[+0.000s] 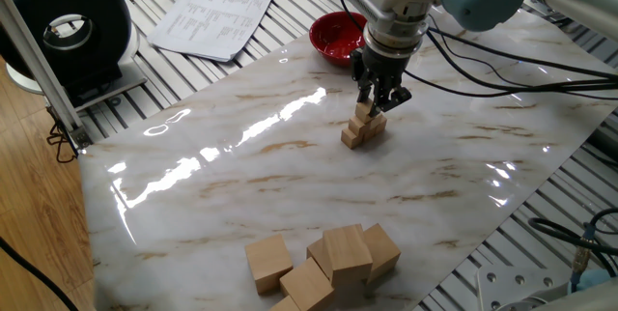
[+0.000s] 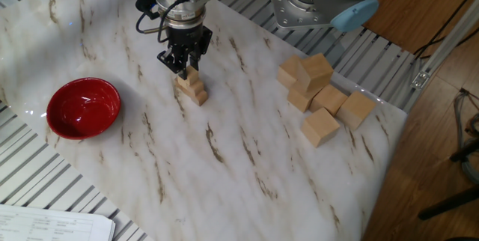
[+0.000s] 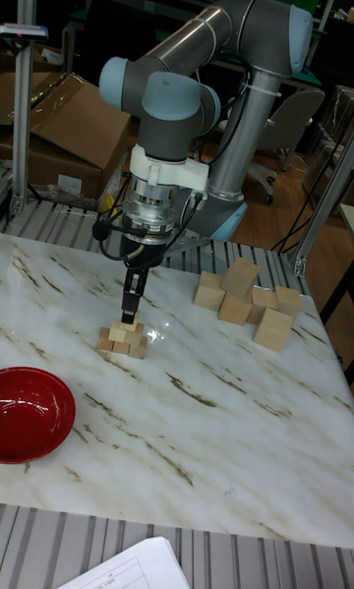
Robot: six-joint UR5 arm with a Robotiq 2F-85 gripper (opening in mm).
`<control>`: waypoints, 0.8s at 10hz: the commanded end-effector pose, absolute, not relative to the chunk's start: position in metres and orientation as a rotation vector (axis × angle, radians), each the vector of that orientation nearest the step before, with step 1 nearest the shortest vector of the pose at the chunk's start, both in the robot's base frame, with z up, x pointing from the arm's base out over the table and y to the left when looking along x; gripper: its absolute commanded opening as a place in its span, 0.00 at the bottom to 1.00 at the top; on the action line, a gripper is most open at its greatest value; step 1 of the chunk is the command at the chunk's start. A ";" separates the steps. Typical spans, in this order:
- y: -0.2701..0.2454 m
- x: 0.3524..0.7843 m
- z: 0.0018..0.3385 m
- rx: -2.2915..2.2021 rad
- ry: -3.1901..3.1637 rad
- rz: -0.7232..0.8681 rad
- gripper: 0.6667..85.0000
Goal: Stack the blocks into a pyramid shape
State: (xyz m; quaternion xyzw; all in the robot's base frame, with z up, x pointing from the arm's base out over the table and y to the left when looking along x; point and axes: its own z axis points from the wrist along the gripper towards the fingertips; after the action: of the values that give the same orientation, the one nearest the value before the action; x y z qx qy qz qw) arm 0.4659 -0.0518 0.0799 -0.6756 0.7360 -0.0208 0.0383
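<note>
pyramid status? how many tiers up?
Done: a base row and a second tier of small blocks stand stacked on the marble table. In hand: the gripper is at the top of the stack with a block between its fingers, seemingly the cap; whether it has let go cannot be told. Left: release, if not yet done, and retreat. The big cubes lie unused.

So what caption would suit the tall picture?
Robot gripper poised at the top of a small wooden block pyramid, red bowl nearby.
</note>
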 end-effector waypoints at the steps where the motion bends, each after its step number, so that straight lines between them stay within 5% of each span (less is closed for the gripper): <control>1: -0.053 0.466 0.080 -2.084 2.241 -0.057 0.00; 8: -0.052 0.465 0.080 -2.090 2.234 -0.050 0.00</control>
State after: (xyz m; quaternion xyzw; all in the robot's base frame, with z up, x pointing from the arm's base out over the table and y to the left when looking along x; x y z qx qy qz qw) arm 0.4645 -0.0539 0.0786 -0.6836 0.7287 -0.0194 0.0354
